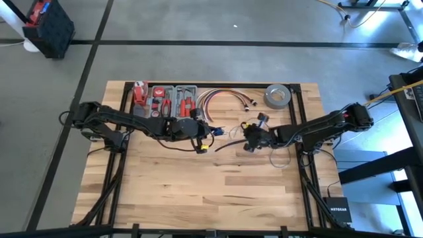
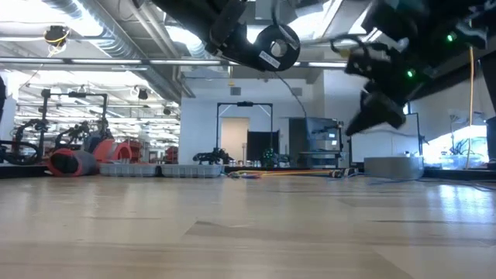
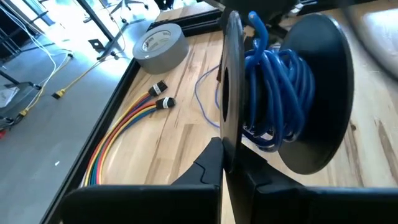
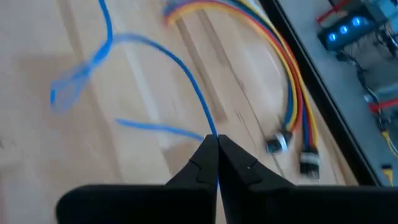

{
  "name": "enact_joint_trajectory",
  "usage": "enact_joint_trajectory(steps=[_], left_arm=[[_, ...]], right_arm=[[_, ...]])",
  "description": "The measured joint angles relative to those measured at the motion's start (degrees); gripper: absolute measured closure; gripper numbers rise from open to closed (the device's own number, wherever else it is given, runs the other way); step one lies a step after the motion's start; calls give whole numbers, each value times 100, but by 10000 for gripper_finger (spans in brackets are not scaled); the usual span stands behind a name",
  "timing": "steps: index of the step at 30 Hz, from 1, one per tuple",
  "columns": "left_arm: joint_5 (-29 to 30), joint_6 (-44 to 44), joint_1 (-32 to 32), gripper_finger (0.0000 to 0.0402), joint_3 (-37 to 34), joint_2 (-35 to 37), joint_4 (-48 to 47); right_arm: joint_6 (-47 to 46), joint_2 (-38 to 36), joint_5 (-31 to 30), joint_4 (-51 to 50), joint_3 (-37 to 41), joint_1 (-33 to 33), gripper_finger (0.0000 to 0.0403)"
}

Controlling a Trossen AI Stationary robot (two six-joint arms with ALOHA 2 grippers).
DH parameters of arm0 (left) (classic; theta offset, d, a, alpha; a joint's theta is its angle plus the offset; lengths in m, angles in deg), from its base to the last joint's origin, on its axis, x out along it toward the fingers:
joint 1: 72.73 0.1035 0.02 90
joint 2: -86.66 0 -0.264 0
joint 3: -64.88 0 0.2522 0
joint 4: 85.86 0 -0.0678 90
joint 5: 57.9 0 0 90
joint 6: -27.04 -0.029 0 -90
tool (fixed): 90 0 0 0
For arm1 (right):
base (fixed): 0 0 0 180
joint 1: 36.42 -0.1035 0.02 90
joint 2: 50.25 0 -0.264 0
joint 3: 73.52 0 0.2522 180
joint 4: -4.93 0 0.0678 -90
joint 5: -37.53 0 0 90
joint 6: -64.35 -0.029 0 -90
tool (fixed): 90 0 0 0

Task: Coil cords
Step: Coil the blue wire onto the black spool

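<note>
Only wrist-side: right hand pinching blue wire.

Robotics lab or workshop, large open hall; bare concrete floor marked with dark tape lines; butcher-block table on a black metal frame, two dark arms mounted at its sides; low view looks across to exposed ducts and strip lights on the ceiling, white walls, a dark doorway; more benches with other robot arms and black frames well behind; tool tray with red-handled hand tools at the table's far edge; tape roll and cable bundle beside it; network router on the table top near its corner; black crate by the tape line.
</note>
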Motion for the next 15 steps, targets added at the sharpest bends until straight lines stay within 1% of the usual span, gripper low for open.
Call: enact_joint_trajectory(steps=[5, 10, 13, 15], left_arm=[[0, -8, 0, 401, 0, 0, 4], [0, -133, 0, 402, 0, 0, 27], [0, -132, 2, 402, 0, 0, 16], [-1, -132, 2, 402, 0, 0, 16]], right_arm=[[-278, -296, -40, 315, 760, 567, 399], [-319, -471, 368, 1260, 1578, 1196, 400], [-424, -491, 391, 1523, 1824, 1507, 401], [-570, -493, 358, 1519, 1890, 1659, 401]])
